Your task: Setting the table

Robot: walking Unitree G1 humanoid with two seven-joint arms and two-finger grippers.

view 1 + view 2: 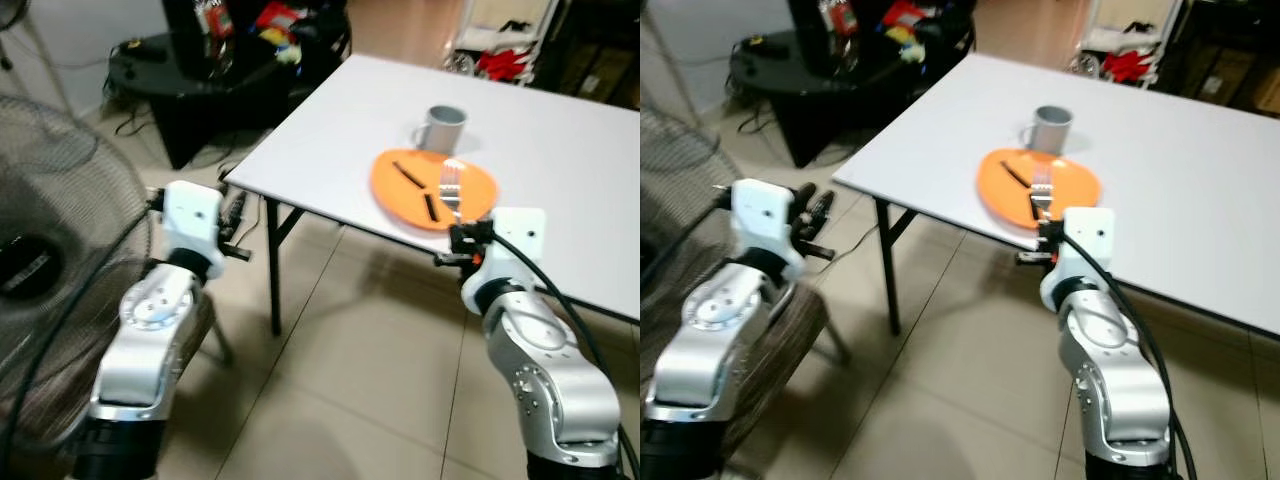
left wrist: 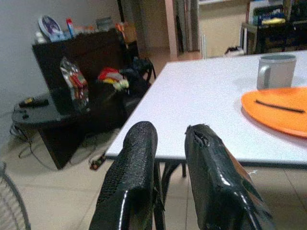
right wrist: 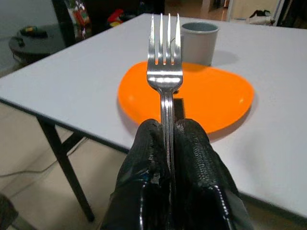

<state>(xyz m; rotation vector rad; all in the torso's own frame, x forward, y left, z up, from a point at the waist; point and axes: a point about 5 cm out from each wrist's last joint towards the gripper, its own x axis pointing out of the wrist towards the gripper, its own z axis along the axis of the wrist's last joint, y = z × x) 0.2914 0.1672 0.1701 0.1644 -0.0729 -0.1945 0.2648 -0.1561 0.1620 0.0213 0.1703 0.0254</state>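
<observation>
Steel fork (image 3: 164,72) pinched in right hand (image 3: 168,143) before orange plate (image 3: 218,103), mug (image 3: 199,43).

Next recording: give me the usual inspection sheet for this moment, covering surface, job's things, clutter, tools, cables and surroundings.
Surface: white table, mostly bare, seen from its near edge.
Job's things: orange plate near the table's front edge, two dark stick-like items lying on it; grey mug just behind the plate; fork held tines forward over the plate's near side.
Clutter: nothing seen on the table.
Tools: right tool shut on the fork's handle at the table edge; left tool short of the table, fingers slightly apart, holding nothing.
Cables: black cable along the right arm; cords on the floor by the dark cabinet.
Surroundings: fan guard at the robot's left; dark cabinet with packets; tiled floor.
</observation>
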